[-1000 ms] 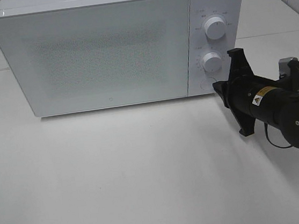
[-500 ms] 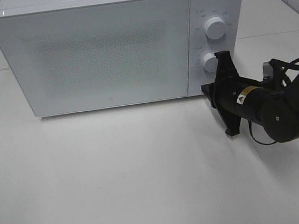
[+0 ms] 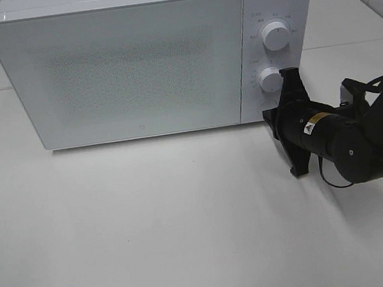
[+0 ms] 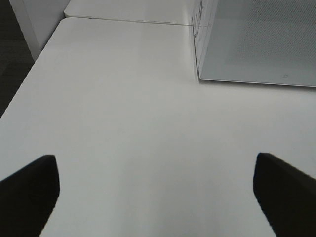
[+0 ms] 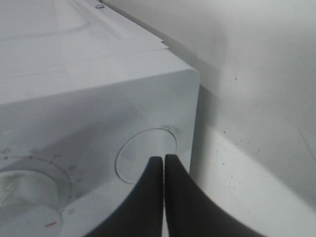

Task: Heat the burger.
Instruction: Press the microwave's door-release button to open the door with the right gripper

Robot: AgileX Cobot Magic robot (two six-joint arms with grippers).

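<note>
The left end effector (image 4: 153,157) stands spread to its full width, its two dark fingers (image 4: 29,192) far apart with nothing between them but the bare white counter (image 4: 123,123). Ahead of it and off to its right side sits the near corner of a white microwave (image 4: 256,39), well apart from the fingertips. This end effector does not show in the high view.

The microwave's door (image 3: 128,71) is shut, and its speckled window gives no look inside. The burger shows in none of the views, so its place cannot be told.

To the right of the door is the control panel. On it are an upper dial (image 3: 275,36), a lower dial (image 3: 270,79) beneath it and a round button (image 5: 143,153) at the bottom.

The right end effector (image 5: 163,159) is closed, its two fingers pressed together and gripping nothing. It points at the panel's lower corner, with the lower dial just beside it. Its joined tips lie over the edge of the round button. Whether they press the button or only stand just in front of it cannot be told. Its black arm (image 3: 343,140) reaches in from the right above the counter.
</note>
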